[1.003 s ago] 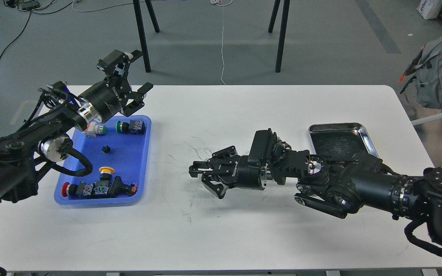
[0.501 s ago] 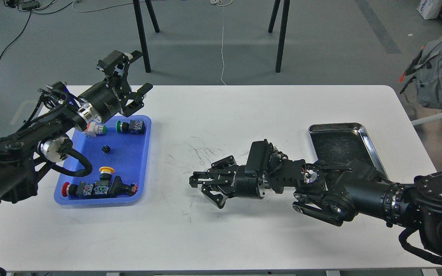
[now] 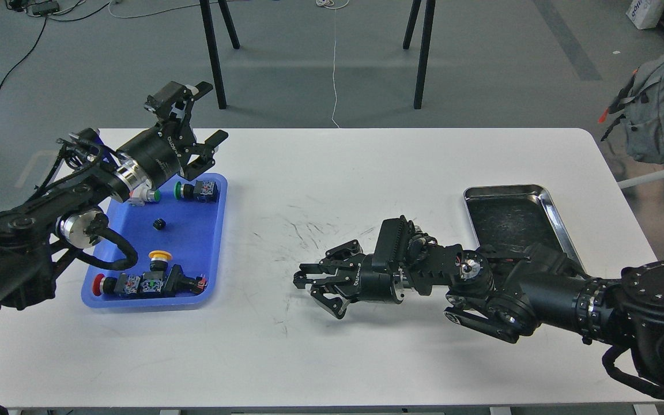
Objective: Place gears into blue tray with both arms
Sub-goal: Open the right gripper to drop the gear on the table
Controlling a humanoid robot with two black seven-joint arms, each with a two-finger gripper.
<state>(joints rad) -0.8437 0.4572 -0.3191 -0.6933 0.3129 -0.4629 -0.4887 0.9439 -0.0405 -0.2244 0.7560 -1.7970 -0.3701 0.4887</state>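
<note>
The blue tray (image 3: 196, 242) lies on the left of the white table. One tiny black gear (image 3: 159, 223) rests on its floor near the middle; another gear shows at my right gripper's fingertips. My left gripper (image 3: 211, 112) hovers over the tray's far edge, open, nothing between its fingers. My right gripper (image 3: 314, 294) hangs low over the middle of the table, pointing left, well right of the tray. Its fingers stand apart and a small black gear is between them.
Several push-button switches with green (image 3: 177, 189), yellow (image 3: 159, 255) and red (image 3: 97, 284) caps lie in the blue tray. A shiny silver tray (image 3: 549, 203) sits at the right, partly behind my right arm. Chair legs stand beyond the far table edge.
My right arm has drawn its gripper slightly rightward and toward the table's front edge. My left gripper has sunk a little. The gear in the tray has not moved.
</note>
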